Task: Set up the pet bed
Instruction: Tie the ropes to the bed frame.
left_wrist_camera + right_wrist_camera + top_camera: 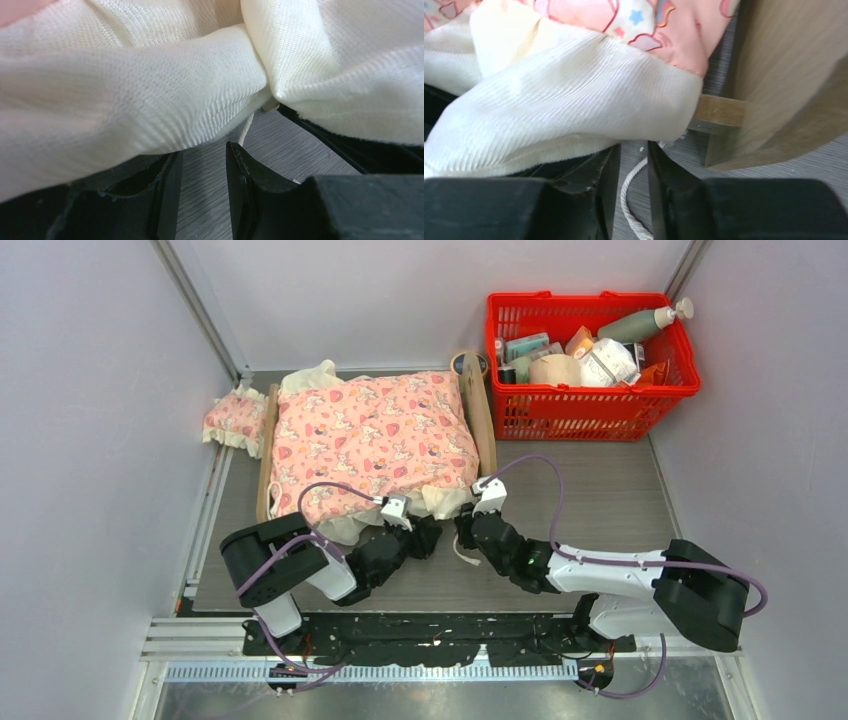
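The pet bed (484,418) is a light wooden frame at the middle back. A pink patterned blanket (375,435) with a cream frill covers its whole top, so the mattress is hidden. Both grippers sit at the bed's near end, against the hanging frill. My left gripper (425,537) (202,152) is open, with only bare table in its gap and the frill (150,100) just past its tips. My right gripper (468,525) (633,150) is open near the bed's near right corner (774,100). A white cord (625,192) lies on the table under its gap.
A small pink frilled pillow (235,418) lies on the table left of the bed, outside the frame. A red basket (560,412) full of bottles and packets stands at the back right. A tape roll (468,363) sits between bed and basket. Walls close in on both sides.
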### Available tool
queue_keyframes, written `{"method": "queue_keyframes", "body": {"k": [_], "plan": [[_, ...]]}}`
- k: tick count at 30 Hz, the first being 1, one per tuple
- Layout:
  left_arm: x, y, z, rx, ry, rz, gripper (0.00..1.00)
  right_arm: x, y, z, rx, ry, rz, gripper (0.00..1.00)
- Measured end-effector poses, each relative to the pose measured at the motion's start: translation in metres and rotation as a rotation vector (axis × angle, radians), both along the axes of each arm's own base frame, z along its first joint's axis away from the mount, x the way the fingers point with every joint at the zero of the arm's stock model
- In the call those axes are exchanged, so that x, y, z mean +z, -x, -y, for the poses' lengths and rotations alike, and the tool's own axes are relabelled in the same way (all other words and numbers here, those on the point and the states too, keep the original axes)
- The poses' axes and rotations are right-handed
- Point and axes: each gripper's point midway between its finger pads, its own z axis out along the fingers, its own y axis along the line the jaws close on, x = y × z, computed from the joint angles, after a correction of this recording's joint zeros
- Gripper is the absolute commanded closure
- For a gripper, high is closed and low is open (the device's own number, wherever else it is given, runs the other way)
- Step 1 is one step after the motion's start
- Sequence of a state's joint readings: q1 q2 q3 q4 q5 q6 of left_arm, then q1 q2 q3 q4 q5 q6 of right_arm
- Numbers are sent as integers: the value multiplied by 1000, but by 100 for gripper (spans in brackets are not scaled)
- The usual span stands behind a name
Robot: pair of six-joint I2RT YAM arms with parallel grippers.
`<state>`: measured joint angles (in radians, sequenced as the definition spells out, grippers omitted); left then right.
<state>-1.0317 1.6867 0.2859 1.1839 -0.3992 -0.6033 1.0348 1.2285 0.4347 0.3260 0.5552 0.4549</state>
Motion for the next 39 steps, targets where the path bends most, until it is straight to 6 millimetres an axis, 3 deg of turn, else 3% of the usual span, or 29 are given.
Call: {"method": "queue_keyframes", "body": {"k": [4,12,21,24,26,33,39], "plan": [[3,0,4,-9,9,3,60,1,-3,7,-38,29,2,94],[16,0,21,-63,47,17,60,6,-1,13,-41,37,9,95],[13,10,26,-138,54,40,60,18,8,26,-35,6,22,95],[10,11,27,-145,52,36,60,17,10,30,-35,12,18,76],[11,11,27,-146,57,39,59,14,11,32,-39,19,12,71],[9,12,29,-152,59,38,60,3,9,40,-75,65,6,67],[3,12,31,-158,50,27,60,-18,5,44,-114,122,-21,66]]}}
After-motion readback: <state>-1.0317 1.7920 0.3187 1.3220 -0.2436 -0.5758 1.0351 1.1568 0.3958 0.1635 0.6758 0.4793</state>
